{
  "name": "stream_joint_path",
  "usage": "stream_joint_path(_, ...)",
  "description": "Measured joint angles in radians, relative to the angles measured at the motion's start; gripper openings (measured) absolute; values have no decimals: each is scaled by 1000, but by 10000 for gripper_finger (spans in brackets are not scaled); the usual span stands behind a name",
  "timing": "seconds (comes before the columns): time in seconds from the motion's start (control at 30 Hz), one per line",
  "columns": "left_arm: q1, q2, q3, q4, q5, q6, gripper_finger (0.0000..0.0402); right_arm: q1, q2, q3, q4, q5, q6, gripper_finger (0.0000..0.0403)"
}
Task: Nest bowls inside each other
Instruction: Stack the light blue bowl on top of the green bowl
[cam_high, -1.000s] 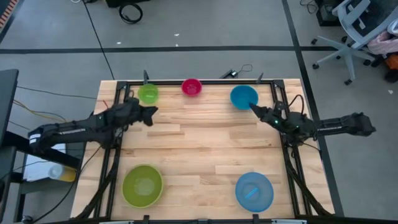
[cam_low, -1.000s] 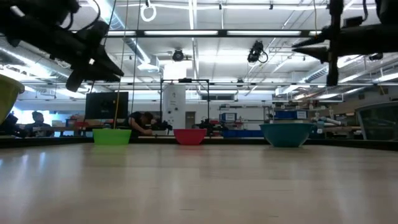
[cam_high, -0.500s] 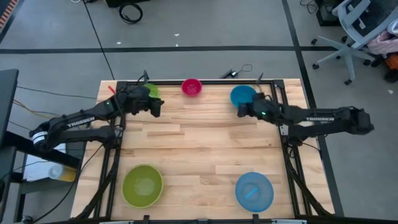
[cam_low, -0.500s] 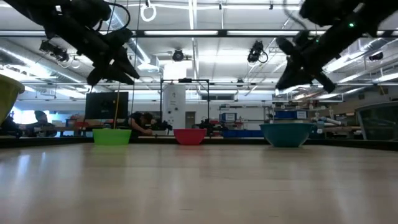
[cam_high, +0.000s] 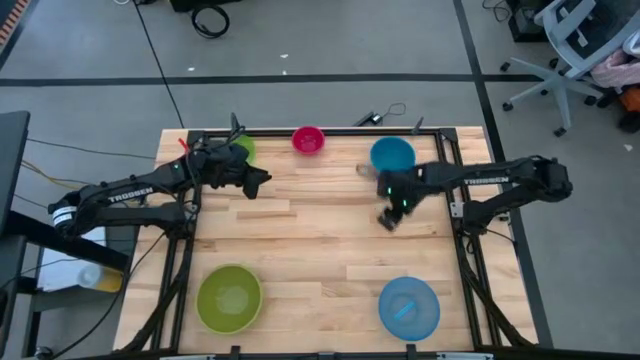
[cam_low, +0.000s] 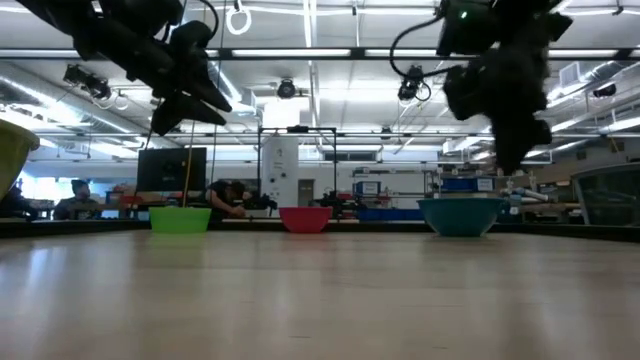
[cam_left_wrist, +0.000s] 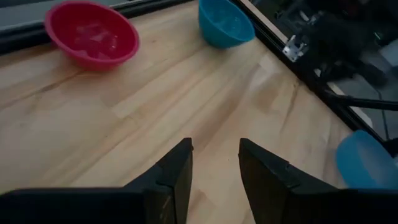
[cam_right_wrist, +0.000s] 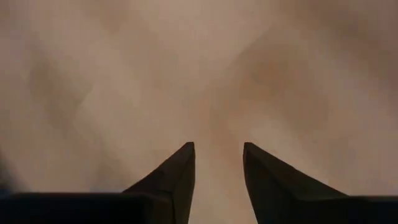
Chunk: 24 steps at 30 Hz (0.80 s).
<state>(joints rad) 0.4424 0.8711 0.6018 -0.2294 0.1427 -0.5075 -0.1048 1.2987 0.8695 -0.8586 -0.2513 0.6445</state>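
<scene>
Five bowls rest upright on their bases on the wooden table. A small green bowl (cam_high: 238, 148), a pink bowl (cam_high: 308, 140) and a medium blue bowl (cam_high: 392, 154) stand along the far edge. A large yellow-green bowl (cam_high: 229, 298) and a large light blue bowl (cam_high: 409, 307) stand near the front. My left gripper (cam_high: 263, 180) hovers open just right of the green bowl, above the table, with the pink bowl (cam_left_wrist: 93, 38) and the blue bowl (cam_left_wrist: 225, 23) ahead of it. My right gripper (cam_high: 388, 216) points down over bare wood, nearer than the blue bowl, open (cam_right_wrist: 217, 152).
A black frame (cam_high: 320, 132) runs along the table's far edge and down both sides. Bare wood (cam_high: 320, 240) lies between the far row and the two front bowls. Beyond the table, the low view shows a workshop with people at desks.
My right gripper has swung from beside the blue bowl toward the table's near edge and middle, tipping from roughly level to pointing down. My left gripper has moved a little toward the table's right, away from the green bowl. No bowl has moved.
</scene>
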Motion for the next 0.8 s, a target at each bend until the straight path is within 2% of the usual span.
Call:
stream_joint_path(0.07,-15,0,0,-15,0,5,133,103,-10,0,-5,-10,12,146)
stream_joint_path(0.17,-26,0,0,-42,-16,40,133,247,-19,0,-12,46,14,145)
stream_joint_path(0.27,-27,0,0,-95,-44,-24,133,359,-10,0,-30,66,52,145)
stream_joint_path(0.4,-28,-1,0,-93,-45,-72,130,475,-10,0,-49,66,191,145)
stream_joint_path(0.53,-33,0,7,-129,-41,-20,119,566,-17,0,-67,54,345,145)
stream_joint_path(0.7,-98,19,94,-315,-233,85,116,649,-16,-1,-37,-4,487,145)
stream_joint_path(0.8,-119,19,113,-311,-254,84,116,696,-16,-1,-23,-2,513,145)
